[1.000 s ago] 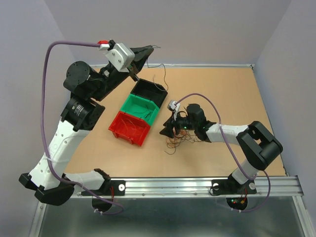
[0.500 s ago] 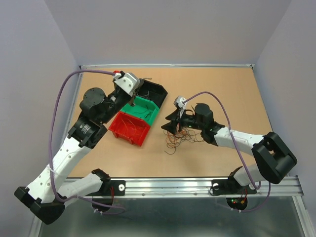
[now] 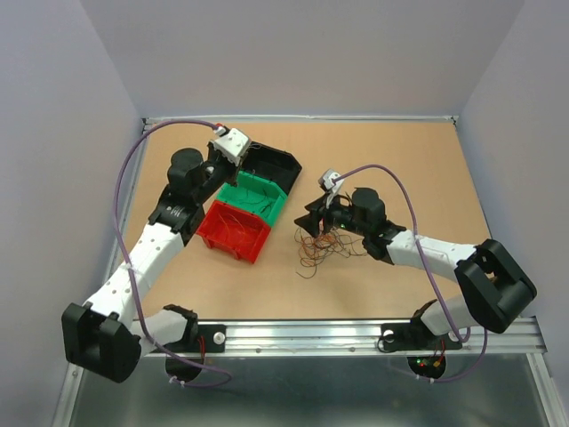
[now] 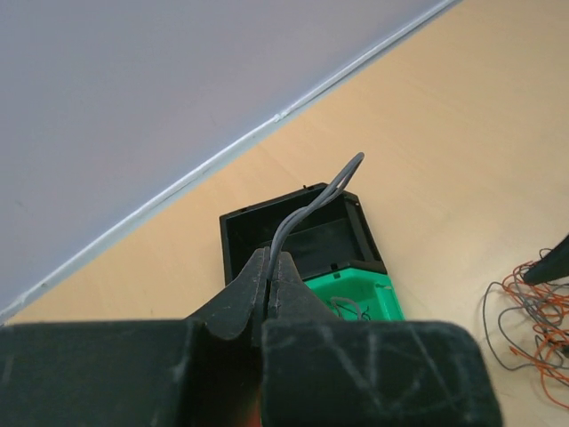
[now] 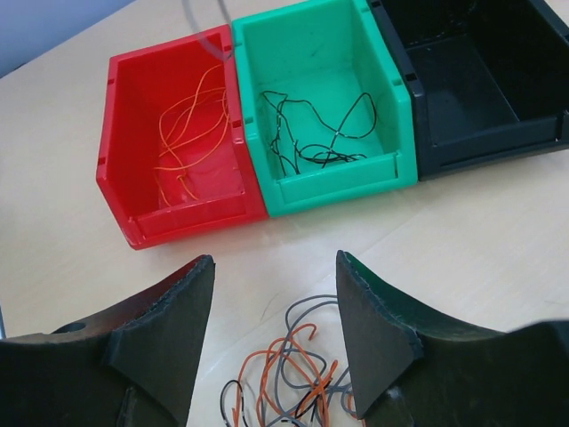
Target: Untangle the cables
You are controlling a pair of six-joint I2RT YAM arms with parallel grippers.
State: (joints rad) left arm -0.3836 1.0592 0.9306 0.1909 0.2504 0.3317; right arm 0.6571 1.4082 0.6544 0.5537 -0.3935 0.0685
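Left wrist cam only: my left pincer [image 4: 268,267] is clamped on one grey wire [image 4: 311,209]. Its long axis runs from my tips out over the black bin [image 4: 233,240] behind the green bin [image 4: 369,285], far end folded into a hairpin.

Right wrist cam only: my right pincer [image 5: 276,271] has its jaws apart above the tangle [image 5: 284,374] in front of the green bin. Orange strands [image 5: 182,133] in the red bin [image 5: 191,218] beside it, dark strands [image 5: 311,133] inside it.

Bins: three, one per colour.

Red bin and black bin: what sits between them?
The green bin, flanked by the red bin and the black bin in one row, with thin dark wires lying in it. The right wrist view shows it best.
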